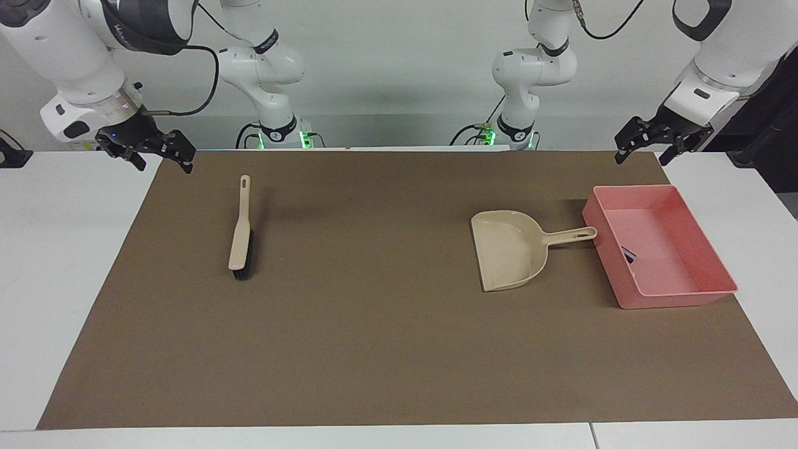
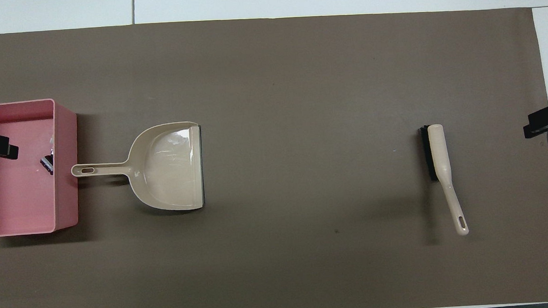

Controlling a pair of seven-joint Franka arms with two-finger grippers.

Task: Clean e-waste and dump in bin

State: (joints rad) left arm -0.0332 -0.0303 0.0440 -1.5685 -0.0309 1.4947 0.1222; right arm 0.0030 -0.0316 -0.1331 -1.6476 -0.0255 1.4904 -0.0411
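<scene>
I see the pink bin (image 1: 717,249), a low-walled rectangle at the left arm's end, long axis running away from the robots; a dark chip (image 2: 47,163) inside. Left gripper (image 1: 645,149) and right gripper (image 1: 159,156) hang with fingers apart.

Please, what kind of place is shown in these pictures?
Probably a robotics lab test bench, not a home: four robot arms are mounted at a white table, a brown mat marks the work area, and a dustpan, brush and pink bin lie staged on it.
</scene>
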